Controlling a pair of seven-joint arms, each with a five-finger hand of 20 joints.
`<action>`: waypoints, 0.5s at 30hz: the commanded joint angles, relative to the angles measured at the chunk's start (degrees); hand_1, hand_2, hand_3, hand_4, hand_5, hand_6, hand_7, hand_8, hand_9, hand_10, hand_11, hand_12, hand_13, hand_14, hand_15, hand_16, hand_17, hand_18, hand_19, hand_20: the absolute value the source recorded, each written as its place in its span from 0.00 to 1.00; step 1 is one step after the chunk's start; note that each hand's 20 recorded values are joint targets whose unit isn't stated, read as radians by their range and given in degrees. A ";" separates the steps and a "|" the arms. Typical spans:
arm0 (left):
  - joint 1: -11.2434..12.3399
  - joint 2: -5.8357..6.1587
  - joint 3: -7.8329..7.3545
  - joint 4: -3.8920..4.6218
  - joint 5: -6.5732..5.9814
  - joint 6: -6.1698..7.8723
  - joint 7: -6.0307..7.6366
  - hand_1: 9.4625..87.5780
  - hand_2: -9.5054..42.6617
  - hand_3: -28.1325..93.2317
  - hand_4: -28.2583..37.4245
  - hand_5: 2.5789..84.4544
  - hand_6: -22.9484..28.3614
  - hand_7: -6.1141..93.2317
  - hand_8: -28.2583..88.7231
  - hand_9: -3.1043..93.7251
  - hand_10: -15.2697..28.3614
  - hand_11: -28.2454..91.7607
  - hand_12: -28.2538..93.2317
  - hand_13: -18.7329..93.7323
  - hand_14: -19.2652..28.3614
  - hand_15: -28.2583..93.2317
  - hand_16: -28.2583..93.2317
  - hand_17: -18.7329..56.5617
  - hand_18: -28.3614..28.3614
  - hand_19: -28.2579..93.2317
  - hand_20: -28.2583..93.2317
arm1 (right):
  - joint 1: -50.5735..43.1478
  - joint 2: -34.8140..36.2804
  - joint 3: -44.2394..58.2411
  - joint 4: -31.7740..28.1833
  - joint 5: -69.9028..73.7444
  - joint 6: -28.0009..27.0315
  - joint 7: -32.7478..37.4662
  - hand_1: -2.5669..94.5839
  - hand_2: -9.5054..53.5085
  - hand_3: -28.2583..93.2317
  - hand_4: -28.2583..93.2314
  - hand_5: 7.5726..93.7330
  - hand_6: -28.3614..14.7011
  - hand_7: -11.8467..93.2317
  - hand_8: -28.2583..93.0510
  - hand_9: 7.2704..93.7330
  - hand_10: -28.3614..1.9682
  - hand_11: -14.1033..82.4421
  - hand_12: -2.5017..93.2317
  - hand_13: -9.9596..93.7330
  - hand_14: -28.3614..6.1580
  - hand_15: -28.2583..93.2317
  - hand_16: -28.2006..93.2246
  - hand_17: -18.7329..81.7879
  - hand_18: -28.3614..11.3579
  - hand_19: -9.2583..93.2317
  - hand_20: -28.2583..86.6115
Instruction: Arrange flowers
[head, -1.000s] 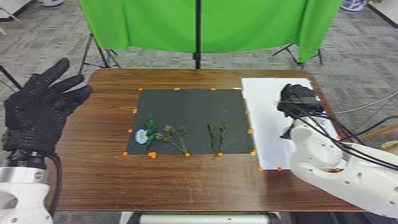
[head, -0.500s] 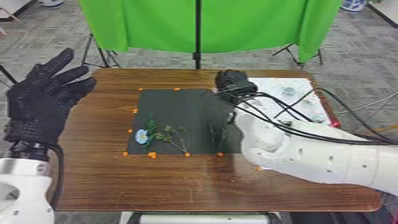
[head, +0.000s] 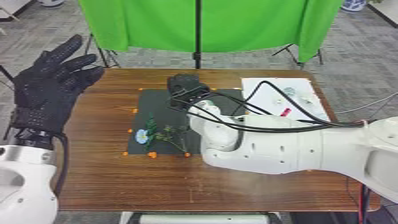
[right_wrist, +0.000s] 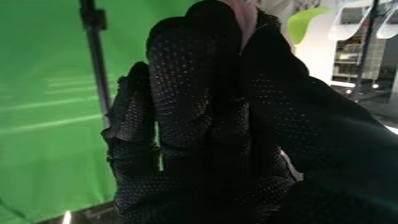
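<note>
Right robot hand (head: 185, 86) is over the black sheet's (head: 152, 106) far edge, fingers and thumb pinching a pink piece (right_wrist: 242, 15). Left robot hand (head: 51, 87) is up at the table's (head: 98, 185) left, fingers spread. Blue flower (head: 141, 136) lies near-left on the black sheet, green sprig (head: 168, 137) beside it. White sheet (head: 259, 85) right, red item (head: 285, 112) on the right arm.

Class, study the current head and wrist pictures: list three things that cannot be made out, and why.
- Head view: part of the dark mat, hidden beneath the right arm.
- Head view: what the pale shapes on the white board are; too small.
- Right wrist view: the pink thing's full shape, covered by the right robot hand and cut off by the picture's edge.
</note>
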 joint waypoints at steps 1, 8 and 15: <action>-5.05 1.38 2.45 1.36 0.31 -1.63 -0.89 0.13 0.36 0.86 0.00 0.39 0.62 0.19 0.17 0.34 0.80 0.46 0.33 0.38 1.00 0.71 0.14 0.16 0.96 0.74 0.38 | 3.87 -3.47 -2.88 2.03 0.55 -0.48 0.49 0.59 0.00 0.86 0.00 0.76 0.71 0.52 0.22 0.95 0.75 0.33 0.42 0.83 0.72 0.72 0.46 0.52 0.23 1.00 0.44; -5.79 1.93 3.21 1.60 0.02 -2.17 -0.63 0.13 0.36 0.86 0.00 0.39 0.62 0.19 0.17 0.34 0.80 0.46 0.33 0.38 1.00 0.71 0.14 0.16 0.96 0.74 0.38 | 5.26 -5.08 -4.31 2.87 4.34 1.29 1.77 0.59 0.00 0.85 0.00 0.76 0.72 0.51 0.20 0.95 0.74 0.36 0.42 0.83 0.71 0.74 0.44 0.51 0.23 1.00 0.45; -7.71 2.65 4.90 2.10 0.00 -2.85 -0.37 0.13 0.36 0.86 0.00 0.39 0.62 0.19 0.17 0.34 0.80 0.46 0.33 0.38 1.00 0.71 0.14 0.16 0.97 0.75 0.38 | 7.64 -7.56 -8.11 3.16 6.75 4.32 3.08 0.57 0.00 0.84 0.00 0.79 0.75 0.46 0.19 0.93 0.72 0.45 0.37 0.83 0.69 0.77 0.40 0.51 0.24 1.00 0.46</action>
